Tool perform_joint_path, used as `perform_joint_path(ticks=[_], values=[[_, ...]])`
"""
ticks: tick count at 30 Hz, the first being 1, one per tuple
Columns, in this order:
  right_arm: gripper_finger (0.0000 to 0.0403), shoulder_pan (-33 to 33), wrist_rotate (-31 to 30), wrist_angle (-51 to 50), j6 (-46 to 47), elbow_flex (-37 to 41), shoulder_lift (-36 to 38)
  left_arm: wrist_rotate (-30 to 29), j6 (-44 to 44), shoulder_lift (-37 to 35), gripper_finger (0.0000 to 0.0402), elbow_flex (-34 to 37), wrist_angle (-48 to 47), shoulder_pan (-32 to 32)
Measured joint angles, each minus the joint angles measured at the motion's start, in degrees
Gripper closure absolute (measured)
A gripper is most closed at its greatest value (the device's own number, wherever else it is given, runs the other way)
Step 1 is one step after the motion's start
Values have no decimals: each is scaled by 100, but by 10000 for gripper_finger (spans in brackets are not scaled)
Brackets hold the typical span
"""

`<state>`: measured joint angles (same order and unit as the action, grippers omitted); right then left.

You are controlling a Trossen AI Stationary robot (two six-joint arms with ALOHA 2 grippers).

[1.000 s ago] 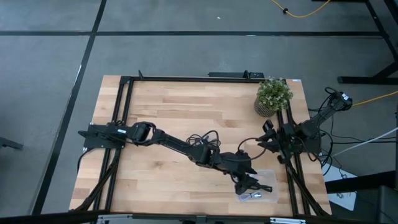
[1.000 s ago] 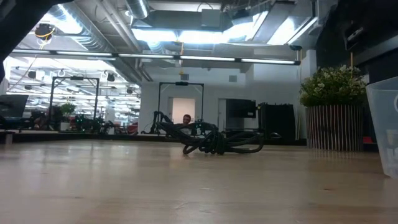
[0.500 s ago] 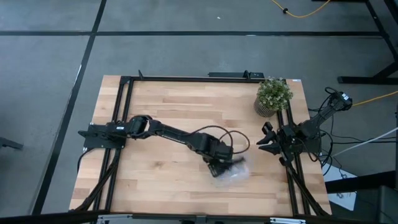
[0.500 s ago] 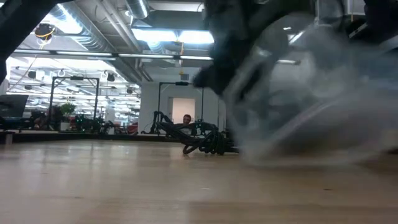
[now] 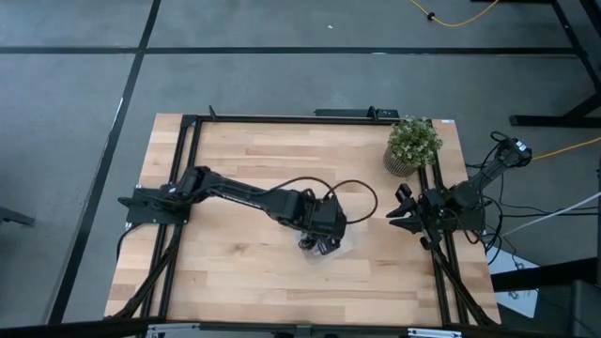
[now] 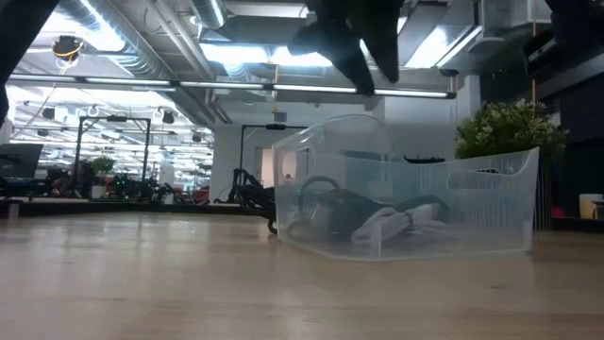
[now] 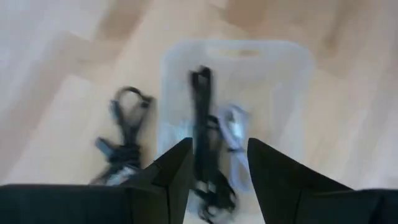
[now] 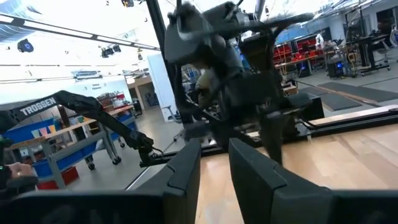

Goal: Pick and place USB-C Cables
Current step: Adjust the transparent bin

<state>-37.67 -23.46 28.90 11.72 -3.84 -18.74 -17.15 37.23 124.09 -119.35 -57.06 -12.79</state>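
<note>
A clear plastic bin (image 6: pixel 415 203) stands on its base near the table's middle (image 5: pixel 336 246). In it lie a black USB-C cable (image 7: pixel 202 118) and a pale one (image 7: pixel 235 134), also seen through its wall (image 6: pixel 377 219). Another black cable bundle (image 7: pixel 124 134) lies on the wood beside the bin, partly hidden behind it in the low view (image 6: pixel 253 196). My left gripper (image 7: pixel 217 152) hangs open above the bin, clear of its rim (image 6: pixel 363 57). My right gripper (image 5: pixel 399 208) waits open at the table's right edge.
A potted plant (image 5: pixel 413 143) stands at the far right corner. Black frame rails (image 5: pixel 183 188) run along the table's left and right sides. Bare wood (image 5: pixel 244 272) lies left of the bin and toward the near edge.
My left gripper has swept from the table's near right corner toward the left and far side, to the middle. The clear bin came along with it, blurred in passing, and now stands still in front of the black cable bundle.
</note>
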Motion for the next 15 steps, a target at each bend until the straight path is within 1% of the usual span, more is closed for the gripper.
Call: perform_joint_path(ticks=[1,4,5,6,9,11,13,15], values=[[313,0,2,-2,-2,0,2,-279,11,28,254,6,-33,-18],[313,0,2,-7,0,0,0,-1465,186,105,254,24,-195,-40],[313,0,4,-6,0,0,0,-1711,300,95,254,24,-334,-32],[313,0,5,-8,24,0,0,-1823,412,77,254,18,-560,0],[313,0,16,-33,260,0,0,-1679,876,123,256,22,-1521,128],[313,0,93,-117,297,0,0,-1633,1206,286,257,91,-1915,203],[313,0,115,-128,286,0,-9,-1458,1375,409,258,228,-2075,258],[313,0,114,-133,286,0,-7,-1273,1369,444,258,297,-1836,297]])
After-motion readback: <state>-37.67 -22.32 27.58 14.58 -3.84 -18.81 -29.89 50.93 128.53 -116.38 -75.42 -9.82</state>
